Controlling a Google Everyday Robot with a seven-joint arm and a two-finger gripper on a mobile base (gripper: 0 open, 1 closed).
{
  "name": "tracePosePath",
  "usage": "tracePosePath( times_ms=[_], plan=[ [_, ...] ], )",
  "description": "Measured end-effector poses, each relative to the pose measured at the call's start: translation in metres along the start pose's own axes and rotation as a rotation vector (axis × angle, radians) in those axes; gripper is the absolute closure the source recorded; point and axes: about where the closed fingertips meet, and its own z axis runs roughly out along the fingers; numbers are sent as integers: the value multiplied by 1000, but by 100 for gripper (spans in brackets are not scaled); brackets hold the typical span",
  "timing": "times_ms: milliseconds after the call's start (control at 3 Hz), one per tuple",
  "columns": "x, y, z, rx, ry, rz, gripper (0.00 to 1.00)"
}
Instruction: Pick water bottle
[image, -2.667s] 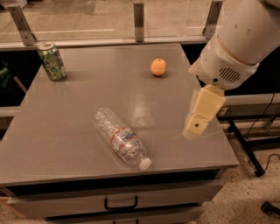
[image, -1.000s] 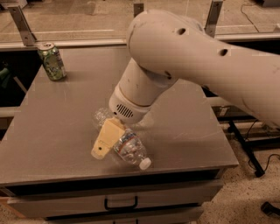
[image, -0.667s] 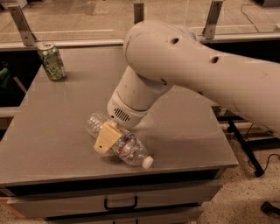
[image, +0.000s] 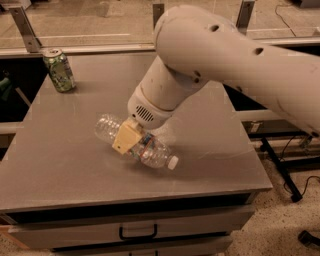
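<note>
The water bottle (image: 152, 150) is clear and ribbed, with a white cap (image: 172, 162) pointing right and towards me. It is held just above the middle of the grey table (image: 65, 165). My gripper (image: 127, 140) reaches down from the big white arm (image: 210, 55) and is closed around the bottle's middle. One tan finger (image: 125, 137) shows on the near side and covers the label. The bottle's base end (image: 105, 126) sticks out to the left.
A green soda can (image: 59, 70) stands upright at the table's far left corner. A railing with metal posts (image: 22, 27) runs behind the table. A drawer with a black handle (image: 137, 232) sits below the front edge. The arm hides the table's far right part.
My gripper has swung in from the right, come down onto the bottle and closed on it. The bottle now sits higher in view than before, cap end raised.
</note>
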Motion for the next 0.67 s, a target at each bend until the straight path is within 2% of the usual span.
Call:
tracePosePath(
  times_ms=[333,667],
  plan=[
    [-21,-32,-28,-8,-93,-23,100],
    [-37,-75,-62,-24,-195,-65,100]
  ],
)
